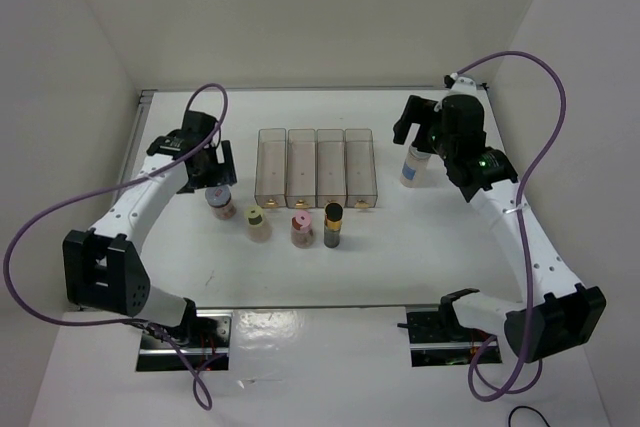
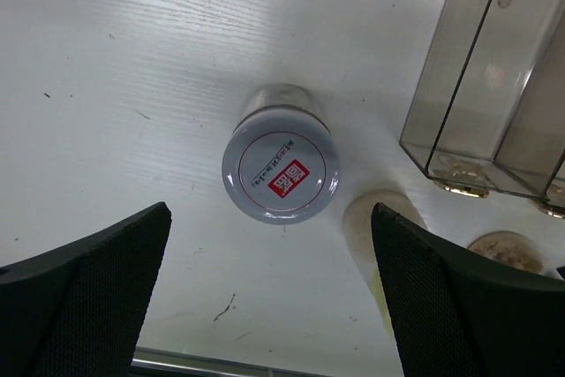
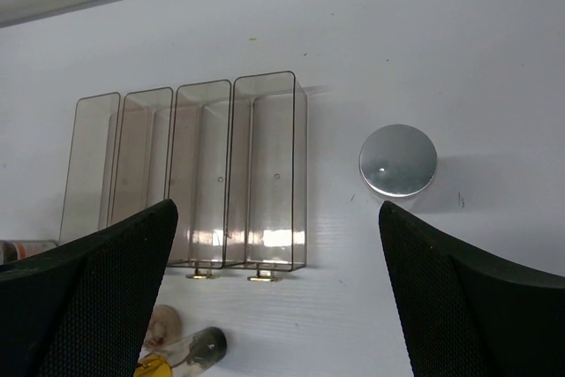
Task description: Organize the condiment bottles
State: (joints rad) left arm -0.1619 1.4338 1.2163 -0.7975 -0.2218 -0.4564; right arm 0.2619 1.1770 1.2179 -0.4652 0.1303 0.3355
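Left gripper point(image 1: 213, 169): jaws fully apart, empty, above the grey-lidded pinkish jar point(image 2: 281, 174). The yellow-green-lidded jar point(image 1: 257, 222), pink-lidded jar point(image 1: 301, 229) and slim gold-banded jar point(image 1: 333, 225) stand in a row on the table, near side of the clear four-compartment rack point(image 1: 316, 167). Right of the rack stands the grey-capped blue-label jar point(image 1: 412, 167). Right gripper point(image 1: 418, 132): above it, jaws wide, empty.

Grey-lidded jar point(image 2: 281, 176) with a red square mark; yellow-green-lidded jar point(image 1: 257, 222); pink-lidded jar point(image 1: 300, 230); dark bottle point(image 1: 333, 228), gold-banded.
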